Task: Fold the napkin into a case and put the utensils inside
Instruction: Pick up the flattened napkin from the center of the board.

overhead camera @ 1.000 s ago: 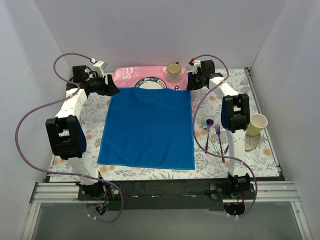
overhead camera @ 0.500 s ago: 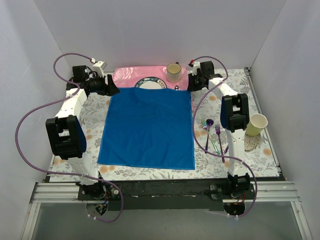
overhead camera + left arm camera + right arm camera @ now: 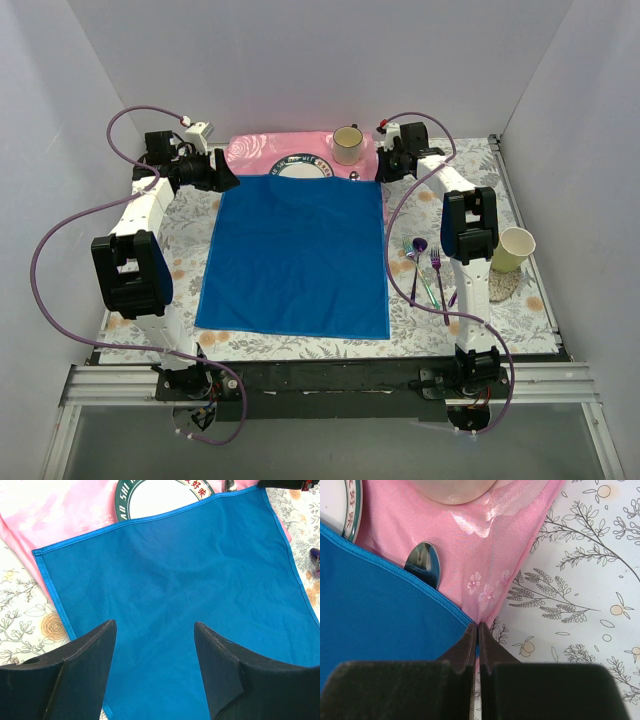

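The blue napkin (image 3: 295, 260) lies spread flat and unfolded on the table, its far edge over the pink placemat (image 3: 260, 150) and a plate (image 3: 300, 168). No folded case shows. My left gripper (image 3: 225, 178) is open and empty above the napkin's far left part (image 3: 190, 580), jaws wide apart (image 3: 155, 625). My right gripper (image 3: 383, 170) is shut (image 3: 478, 626) on the napkin's far right corner (image 3: 380, 600), where the pink placemat (image 3: 485, 555) bunches against the jaws. The iridescent utensils (image 3: 425, 265) lie on the table right of the napkin.
A mug (image 3: 348, 145) stands on the placemat beside the plate (image 3: 155, 492). A plain silver spoon (image 3: 425, 567) sticks out from under the napkin's far edge. Another cup (image 3: 513, 248) stands on a coaster at the right. White walls enclose the table.
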Controlling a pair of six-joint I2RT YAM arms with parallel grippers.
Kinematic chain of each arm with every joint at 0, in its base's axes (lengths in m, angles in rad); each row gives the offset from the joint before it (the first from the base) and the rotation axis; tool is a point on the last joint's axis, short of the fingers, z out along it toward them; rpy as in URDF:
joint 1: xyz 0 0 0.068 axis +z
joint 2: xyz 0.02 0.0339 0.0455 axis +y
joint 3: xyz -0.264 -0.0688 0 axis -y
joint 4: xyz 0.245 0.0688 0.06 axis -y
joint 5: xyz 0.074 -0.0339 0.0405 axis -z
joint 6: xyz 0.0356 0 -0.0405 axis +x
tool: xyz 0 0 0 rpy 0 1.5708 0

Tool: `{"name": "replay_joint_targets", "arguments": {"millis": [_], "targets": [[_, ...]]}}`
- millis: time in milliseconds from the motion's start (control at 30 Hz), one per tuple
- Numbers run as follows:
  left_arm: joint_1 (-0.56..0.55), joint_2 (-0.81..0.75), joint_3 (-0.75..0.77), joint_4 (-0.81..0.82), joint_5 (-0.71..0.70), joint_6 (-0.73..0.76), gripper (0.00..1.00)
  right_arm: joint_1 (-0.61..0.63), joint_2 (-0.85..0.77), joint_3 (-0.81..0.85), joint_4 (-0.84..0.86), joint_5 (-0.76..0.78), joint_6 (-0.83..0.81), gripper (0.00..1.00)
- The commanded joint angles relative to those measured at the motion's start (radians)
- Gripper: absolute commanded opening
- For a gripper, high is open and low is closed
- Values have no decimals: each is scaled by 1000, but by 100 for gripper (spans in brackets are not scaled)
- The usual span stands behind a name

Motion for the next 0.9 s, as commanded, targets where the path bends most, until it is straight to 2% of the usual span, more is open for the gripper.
{"name": "replay_joint_targets", "arguments": {"millis": [0,267,433,733,867], "targets": [[0,-33,8,18,16,2,63,11,-84,28,22,-26,-17,1],[-2,-38,4,18,12,7,63,27,-127,2,22,-26,-46,1],[-2,-39,8,20,14,6,63,28,-113,24,1,17,-55,11],[-2,-41,14,18,14,7,63,27,-78,47,-45,49,-62,16],[-2,-41,13,18,12,9,64,28,-76,42,-53,57,-63,24]]}}
